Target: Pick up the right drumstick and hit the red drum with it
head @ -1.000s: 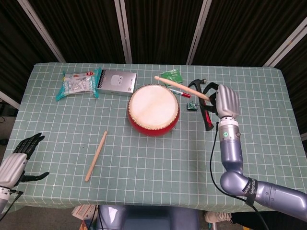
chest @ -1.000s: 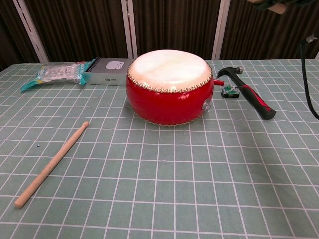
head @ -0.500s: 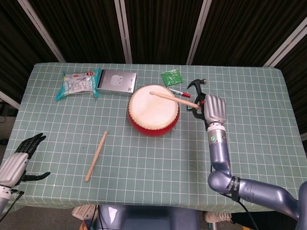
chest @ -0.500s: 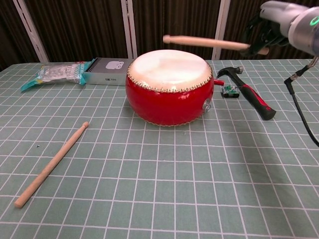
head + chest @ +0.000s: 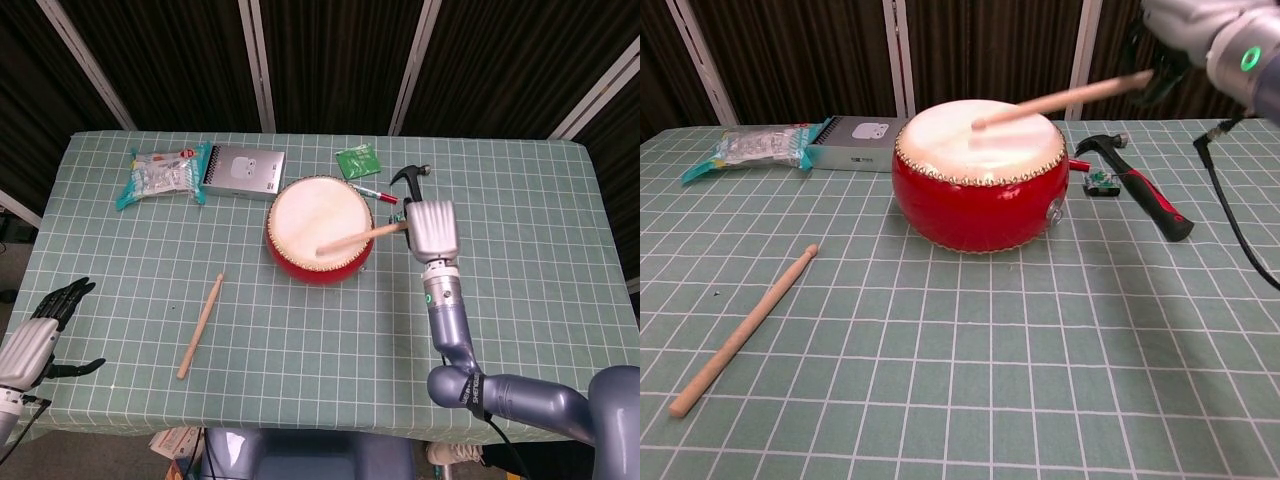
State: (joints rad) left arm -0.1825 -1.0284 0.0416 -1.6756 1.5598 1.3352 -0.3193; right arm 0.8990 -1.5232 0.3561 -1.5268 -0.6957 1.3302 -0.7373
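My right robot hand [image 5: 432, 228] grips the right drumstick [image 5: 358, 237] by its butt, and in the last second I have swung it down from well above the red drum [image 5: 319, 229] — its tip now sits on, or just over, the white skin near the middle. I judge the strike is landing, so the task is close to done. The drum's rim lies under the shaft, and the hammer [image 5: 1137, 187] lies just beside my wrist, so I would lift straight up. My left robot hand [image 5: 40, 327] hangs open over the worktop [image 5: 330, 340] corner, far from the spare drumstick [image 5: 201, 325].
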